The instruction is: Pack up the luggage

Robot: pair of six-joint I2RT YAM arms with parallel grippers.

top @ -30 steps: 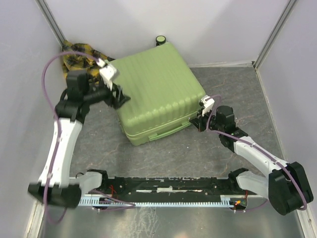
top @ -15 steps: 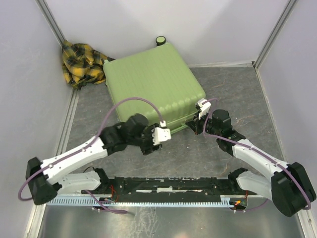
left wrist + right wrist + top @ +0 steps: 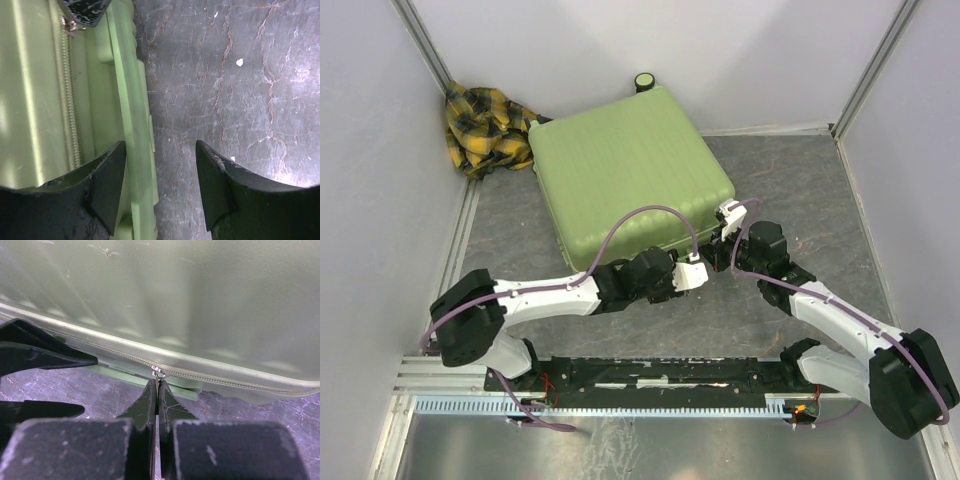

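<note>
Two grippers at the luggage (image 3: 630,170), left gripper (image 3: 160,150) parted over its edge, right gripper (image 3: 157,390) pinching zipper pull (image 3: 157,371).

Luggage (image 3: 200,300) cut off at wrist pics' edges (both views). Zip pull (image 3: 157,371) by right gripper (image 3: 157,386) too small; can't tell if pinched.

Bright, even light; luggage (image 3: 210,295) blurred close-up (faint sheen).
</note>
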